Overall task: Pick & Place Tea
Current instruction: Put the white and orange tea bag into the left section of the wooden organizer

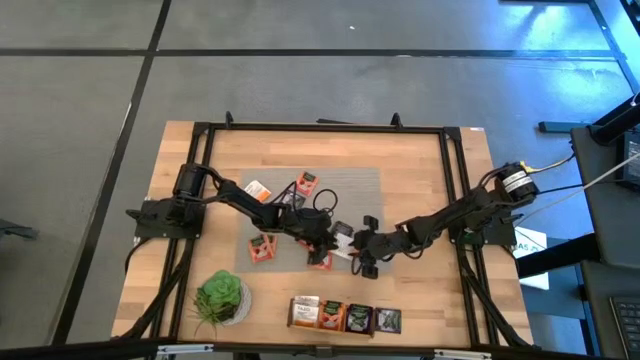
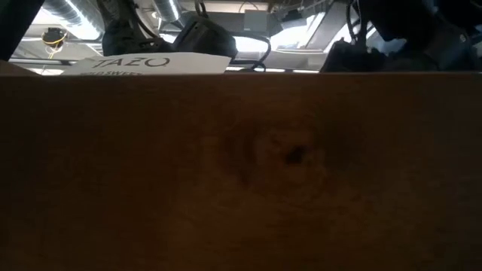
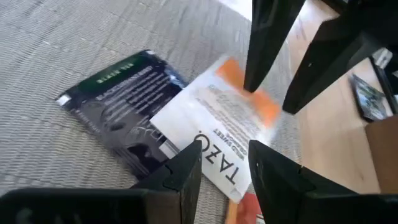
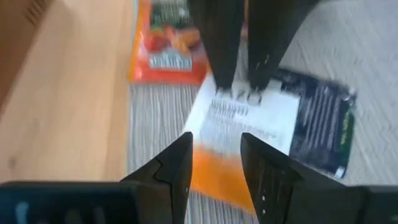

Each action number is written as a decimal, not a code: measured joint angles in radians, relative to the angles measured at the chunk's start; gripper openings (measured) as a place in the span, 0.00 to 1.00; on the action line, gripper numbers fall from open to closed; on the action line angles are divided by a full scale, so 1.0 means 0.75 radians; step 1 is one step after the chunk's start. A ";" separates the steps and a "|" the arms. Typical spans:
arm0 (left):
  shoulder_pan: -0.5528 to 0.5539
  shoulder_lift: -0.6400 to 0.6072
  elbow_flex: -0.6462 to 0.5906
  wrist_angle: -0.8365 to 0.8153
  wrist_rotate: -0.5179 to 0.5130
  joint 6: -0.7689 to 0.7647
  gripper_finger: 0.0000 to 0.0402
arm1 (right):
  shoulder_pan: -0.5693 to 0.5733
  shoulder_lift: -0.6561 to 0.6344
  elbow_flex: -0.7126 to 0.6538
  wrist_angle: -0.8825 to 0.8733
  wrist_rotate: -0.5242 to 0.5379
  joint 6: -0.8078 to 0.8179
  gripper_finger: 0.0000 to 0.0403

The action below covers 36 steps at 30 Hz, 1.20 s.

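White-and-orange tea sachet [image 3: 217, 134] flat on grey mat [image 3: 56, 56] mid-counter, overlapping black sachet [image 3: 124, 112]; left claw [image 3: 224, 165] and right claw [image 4: 214, 155] both apart, straddling opposite edges; best to pinch one edge only.

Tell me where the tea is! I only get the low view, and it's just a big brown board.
Observer: A white-and-orange sachet lies on the grey mat, partly covering a black sachet.
Operator: Where are the arms?
Observer: The left pincer and right pincer face each other over that white one, both open.
Operator: Anything else?
Observer: A green plant stands near the table's front edge.
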 joint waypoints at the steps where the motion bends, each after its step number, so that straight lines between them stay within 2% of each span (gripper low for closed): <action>1: 0.000 0.000 0.000 0.000 -0.008 0.000 0.32 | 0.005 0.007 0.000 -0.020 0.000 0.012 0.34; 13: 0.005 0.000 0.000 -0.003 -0.010 -0.003 0.32 | 0.040 0.036 0.003 -0.120 0.014 0.084 0.34; 17: 0.024 -0.001 0.000 -0.004 0.029 -0.044 0.32 | 0.040 0.034 0.005 -0.162 0.016 0.108 0.34; 26: 0.045 -0.004 0.002 -0.010 0.017 -0.160 0.32 | 0.040 0.109 0.009 -0.141 0.024 0.108 0.25; 36: 0.045 -0.008 0.005 -0.070 0.026 -0.233 0.32 | 0.053 0.115 0.007 -0.132 0.040 0.136 0.19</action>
